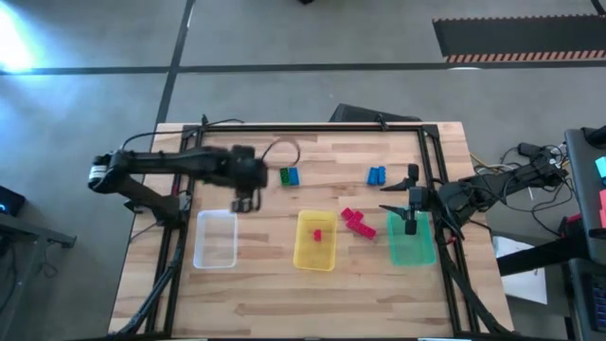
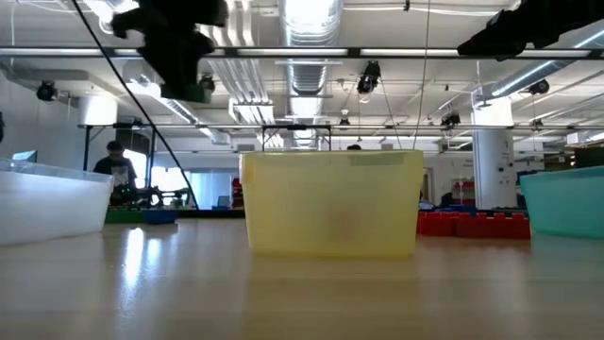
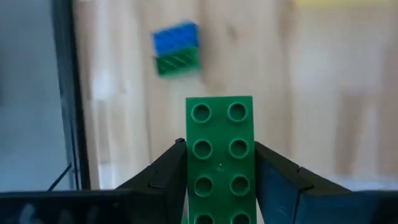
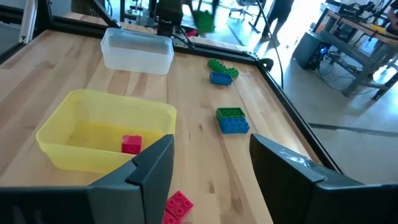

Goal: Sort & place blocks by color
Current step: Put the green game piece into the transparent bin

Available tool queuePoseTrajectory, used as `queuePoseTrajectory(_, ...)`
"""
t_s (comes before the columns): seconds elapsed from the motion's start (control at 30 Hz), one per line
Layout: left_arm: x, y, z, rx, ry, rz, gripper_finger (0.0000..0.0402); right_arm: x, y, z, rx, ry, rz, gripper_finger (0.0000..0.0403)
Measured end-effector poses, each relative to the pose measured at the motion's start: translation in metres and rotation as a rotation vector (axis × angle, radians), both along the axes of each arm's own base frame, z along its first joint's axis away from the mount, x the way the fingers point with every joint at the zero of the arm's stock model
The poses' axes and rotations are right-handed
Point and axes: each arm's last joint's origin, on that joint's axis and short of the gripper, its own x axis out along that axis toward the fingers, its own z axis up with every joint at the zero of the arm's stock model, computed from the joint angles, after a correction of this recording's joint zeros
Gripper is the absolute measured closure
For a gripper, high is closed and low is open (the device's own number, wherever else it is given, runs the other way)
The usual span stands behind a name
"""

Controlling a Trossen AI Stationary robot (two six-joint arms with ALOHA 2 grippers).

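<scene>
Green studded block (image 3: 220,162), bearing no readable lettering, sits pinched in the left gripper (image 3: 219,180); right gripper (image 4: 211,163) spread, holding nothing.

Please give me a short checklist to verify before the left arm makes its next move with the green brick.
1. Left gripper holds green brick squarely between both fingers: ok.
2. Brick lifted off table: ok, low view shows it high.
3. Clear tray near the left gripper, nothing visible in it: ok.
4. Yellow tray holds only a red brick: ok.
5. Right gripper open, over teal tray, away from the left arm: ok.
6. Which tray takes green: cannot tell.
</scene>
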Motion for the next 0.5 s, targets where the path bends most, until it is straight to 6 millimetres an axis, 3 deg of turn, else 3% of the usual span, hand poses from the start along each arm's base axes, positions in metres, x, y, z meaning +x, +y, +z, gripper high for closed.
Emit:
queuePoseTrajectory(0.3, -0.025, -0.041, -0.034, -0.124, 0.148, -0.199, 0.0263, 0.000, 0.000, 0.001, 0.008, -0.007, -0.002, 0.0202)
queuePoseTrajectory(0.5, -0.038, -0.062, -0.048, -0.177, 0.176, -0.143, 0.0269, 0.000, 0.000, 0.001, 0.009, -0.007, -0.001, 0.0202)
